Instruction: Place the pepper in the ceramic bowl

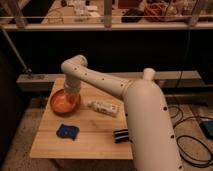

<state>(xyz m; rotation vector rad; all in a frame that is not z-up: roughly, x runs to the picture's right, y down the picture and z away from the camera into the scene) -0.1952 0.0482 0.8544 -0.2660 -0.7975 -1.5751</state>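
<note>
Your end effector (70,95) hung over the ceramic bowl (64,102) at the surface's (95,132) far left; you couldn't tell its grip. No writing was legible.

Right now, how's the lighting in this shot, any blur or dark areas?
Camera view: soft and slightly blurred throughout; warm light falls on the wooden table and the ceramic bowl, while the background behind the rail is dark. The gripper hangs over the bowl, its tip lost in blur and shadow.
</note>
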